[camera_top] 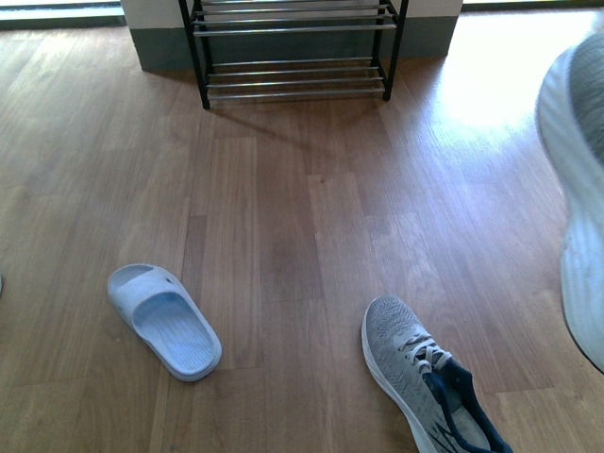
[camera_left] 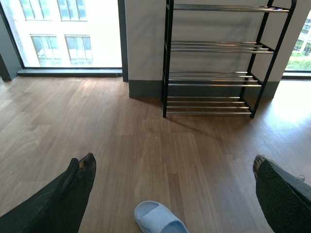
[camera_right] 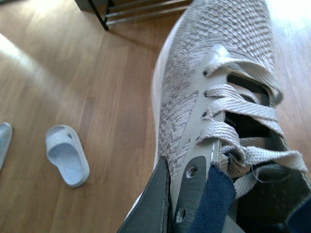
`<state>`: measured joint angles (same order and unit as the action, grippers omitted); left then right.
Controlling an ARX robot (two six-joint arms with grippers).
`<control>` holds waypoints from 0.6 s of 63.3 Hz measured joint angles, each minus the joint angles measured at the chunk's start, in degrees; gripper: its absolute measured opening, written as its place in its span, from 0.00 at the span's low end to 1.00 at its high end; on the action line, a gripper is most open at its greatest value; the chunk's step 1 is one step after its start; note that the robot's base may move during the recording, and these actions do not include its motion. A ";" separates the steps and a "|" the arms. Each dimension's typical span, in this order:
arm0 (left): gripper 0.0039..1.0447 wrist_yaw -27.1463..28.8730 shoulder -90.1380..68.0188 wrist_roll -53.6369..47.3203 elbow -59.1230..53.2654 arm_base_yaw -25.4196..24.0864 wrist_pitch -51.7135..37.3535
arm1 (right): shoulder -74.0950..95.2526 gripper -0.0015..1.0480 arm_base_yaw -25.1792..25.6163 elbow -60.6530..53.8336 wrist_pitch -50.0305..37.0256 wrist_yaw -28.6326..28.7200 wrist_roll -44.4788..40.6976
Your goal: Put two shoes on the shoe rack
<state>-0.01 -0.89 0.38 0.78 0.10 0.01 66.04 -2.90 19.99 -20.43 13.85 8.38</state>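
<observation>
The right gripper (camera_right: pixel 165 204) is clamped on one grey knit sneaker (camera_right: pixel 209 63) and holds it off the floor (camera_top: pixel 283 236). One dark finger (camera_right: pixel 154 206) presses the outside of the upper beside the lace eyelets. The opposing finger is hidden, probably inside the shoe's opening. From the front the lifted sneaker fills the right edge of the picture, blurred and close to the camera.

The shoe rack (camera_top: pixel 293 28) stands at the far edge of the floor against the wall (camera_left: pixel 146 43), well apart from the shoe, and its chrome bars look bare in both views that show it. The matching sneaker (camera_top: pixel 415 373) lies on the near floor to the right. A pale slide (camera_top: pixel 165 321) lies on the near floor to the left, sole down.

The left gripper (camera_left: pixel 173 162) hangs with its fingers spread wide and holds nothing. The slide sits just below and between them.

The sneaker should be light, with a soft upper that gives under a pinch, so it may sag or swing toe-down from a grip on one side. The firmer spots are the reinforced eyelet strip and the padded collar. The thin round bars give little support, so the sole probably has to bridge two of them or the shoe could tip through. The rubber slide looks stiffer and smoother, and its strap is the natural place to take hold.
</observation>
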 joint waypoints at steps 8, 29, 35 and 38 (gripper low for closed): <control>0.91 0.00 0.00 0.00 0.00 0.00 0.00 | -14.53 0.01 0.20 -3.65 4.57 0.83 1.55; 0.91 0.15 0.00 0.00 0.00 0.00 0.00 | -14.78 0.01 0.17 -3.67 4.63 1.44 2.01; 0.91 0.17 0.00 0.00 0.00 0.00 0.00 | -14.75 0.01 0.17 -3.67 4.66 1.44 2.16; 0.91 0.15 0.00 0.00 0.00 0.00 0.00 | -14.78 0.01 0.15 -3.67 4.66 1.49 2.16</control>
<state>0.14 -0.89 0.38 0.78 0.10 0.01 51.27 -2.74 16.32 -15.77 15.33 10.55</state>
